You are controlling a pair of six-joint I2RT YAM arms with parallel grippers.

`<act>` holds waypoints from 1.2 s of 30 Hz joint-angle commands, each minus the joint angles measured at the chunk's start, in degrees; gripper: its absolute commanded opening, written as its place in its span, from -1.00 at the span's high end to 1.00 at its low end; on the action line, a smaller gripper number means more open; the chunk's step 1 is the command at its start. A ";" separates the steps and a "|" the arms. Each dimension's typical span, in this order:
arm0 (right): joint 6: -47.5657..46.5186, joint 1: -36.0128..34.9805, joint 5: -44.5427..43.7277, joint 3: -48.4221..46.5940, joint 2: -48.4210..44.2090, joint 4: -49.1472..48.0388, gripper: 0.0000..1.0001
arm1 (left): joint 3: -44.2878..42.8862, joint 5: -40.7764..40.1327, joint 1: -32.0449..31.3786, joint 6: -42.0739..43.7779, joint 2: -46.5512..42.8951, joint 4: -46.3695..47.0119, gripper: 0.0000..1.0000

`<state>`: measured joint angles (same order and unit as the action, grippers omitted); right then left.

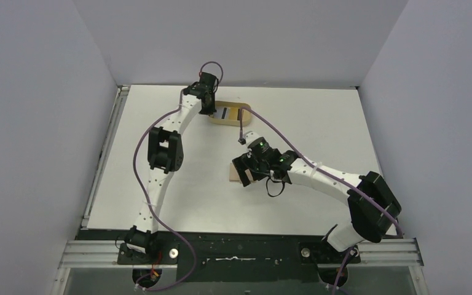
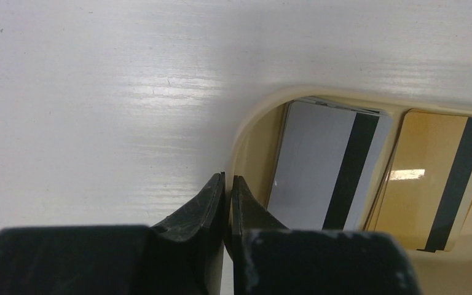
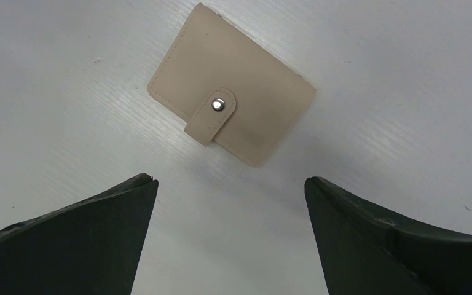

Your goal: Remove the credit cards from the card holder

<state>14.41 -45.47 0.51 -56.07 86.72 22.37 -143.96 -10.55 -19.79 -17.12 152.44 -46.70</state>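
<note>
The tan card holder (image 3: 230, 117) lies flat on the white table, closed, its snap tab fastened. My right gripper (image 3: 230, 184) hangs open and empty just above and near it; in the top view the gripper (image 1: 246, 169) covers most of the holder (image 1: 236, 177). A light blue card (image 2: 319, 166) and a yellow-orange card (image 2: 430, 178), each with a black stripe, lie side by side in the oval tan tray (image 2: 246, 129). My left gripper (image 2: 228, 184) is shut, its tips at the tray's left rim, holding no card.
The tray (image 1: 228, 124) sits at the back middle of the table, with the left arm (image 1: 163, 150) stretched out to it. White walls enclose the table on the left, back and right. A metal rail runs along the near edge.
</note>
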 commanded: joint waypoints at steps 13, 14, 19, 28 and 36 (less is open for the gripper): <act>1.97 -1.24 -2.65 2.68 -6.76 -1.45 -0.94 | 29.08 -2.66 -3.89 -4.63 -18.98 9.75 1.00; 2.18 -1.34 -2.85 2.98 -7.04 -1.51 -0.94 | 31.20 -2.64 -4.34 -5.38 -20.35 10.65 1.00; 5.92 -2.00 -7.81 3.42 -6.14 -0.84 -0.94 | 38.88 -5.44 -6.89 -8.54 -24.87 13.12 1.00; 13.78 -3.62 -12.68 -4.28 2.99 1.28 -0.56 | 44.65 -8.13 -9.40 -15.52 -27.84 15.62 0.41; 18.01 -6.72 -16.84 -12.26 12.64 4.33 -0.45 | 50.92 -11.09 -9.63 -18.64 -34.08 18.60 -0.54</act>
<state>28.95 -51.22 -12.25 -64.01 96.84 24.95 -94.85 -19.18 -29.45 -33.30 124.88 -31.68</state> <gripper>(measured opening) 0.751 0.699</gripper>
